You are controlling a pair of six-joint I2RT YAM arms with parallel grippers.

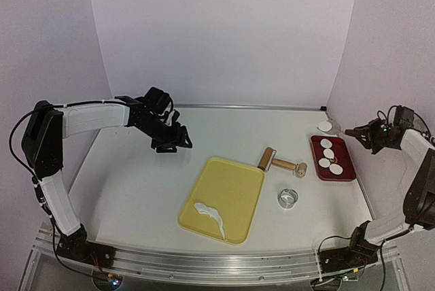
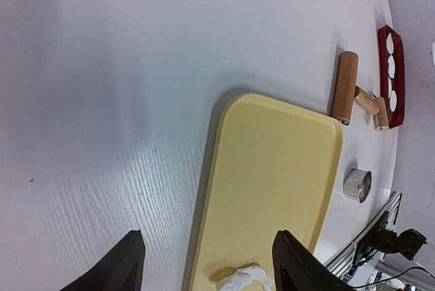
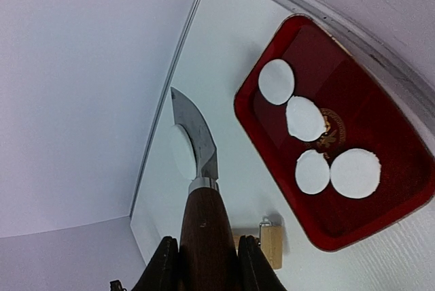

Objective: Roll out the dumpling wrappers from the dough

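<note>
Hovering above the white table (image 1: 136, 189), the left gripper (image 1: 173, 143) has its fingers spread, empty. 1 flat yellow plastic tray (image 1: 231, 182) holds an irregular white dough scrap (image 1: 211, 215) at its near end. 1 red rectangular tray (image 3: 319, 53) holds 4 round white dumpling wrappers (image 3: 304, 117); a 5th wrapper (image 3: 181, 151) is carried on the blade of the wooden-handled metal scraper (image 3: 197, 134) pinched by the right gripper (image 3: 207, 260).

The dough patch (image 1: 209, 213) lies near the front edge of the large tray (image 1: 231, 185) on the tabletop (image 1: 136, 182). The ring cutter (image 1: 288, 198) is being kept just right of it, the rolling pin (image 1: 280, 162) behind that, and four dumpling wrappers (image 1: 329, 153) inside the small tray (image 1: 342, 149) farther right.
</note>
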